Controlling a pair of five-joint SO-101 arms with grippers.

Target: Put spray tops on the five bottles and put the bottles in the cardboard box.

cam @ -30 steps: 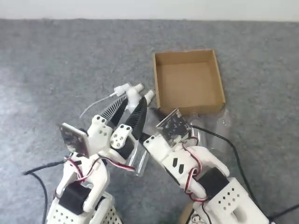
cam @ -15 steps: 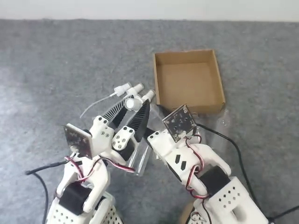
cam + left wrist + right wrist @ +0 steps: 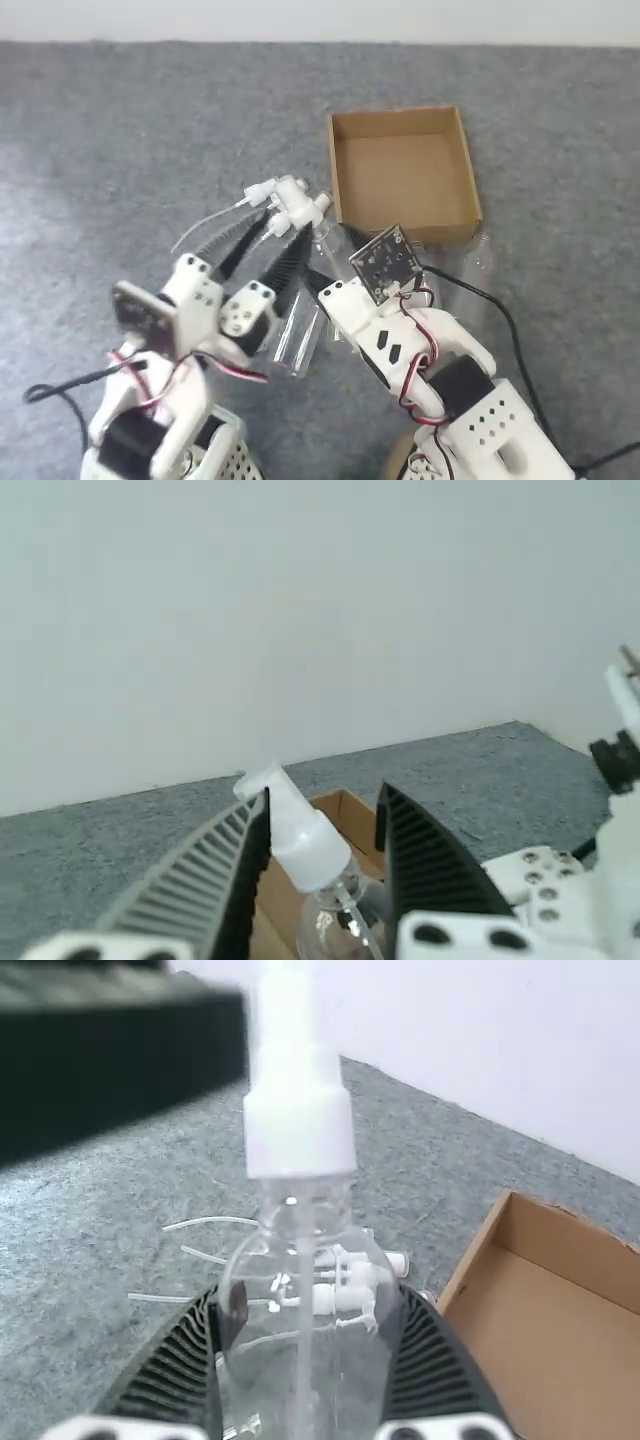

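My right gripper (image 3: 305, 1365) is shut on a clear upright bottle (image 3: 300, 1300). A white spray top (image 3: 297, 1110) sits on the bottle's neck, with its tube hanging inside. My left gripper (image 3: 322, 800) is open around that spray top (image 3: 297, 832), which touches one finger and stands apart from the other. In the high view both grippers meet just left of the cardboard box (image 3: 405, 175), and the spray top (image 3: 277, 227) is between the left gripper's black fingers (image 3: 232, 240). Loose spray tops (image 3: 290, 198) lie on the carpet beyond.
A clear bottle (image 3: 300, 340) lies on the grey carpet between the two arms. More clear bottles (image 3: 480, 262) lie by the box's near right corner. Thin white tubes (image 3: 205, 225) trail left of the loose spray tops. The box (image 3: 560, 1300) holds nothing.
The left arm has pulled back toward the near left and its fingers have spread apart. The spray top it carried now sits on the bottle in the right gripper.
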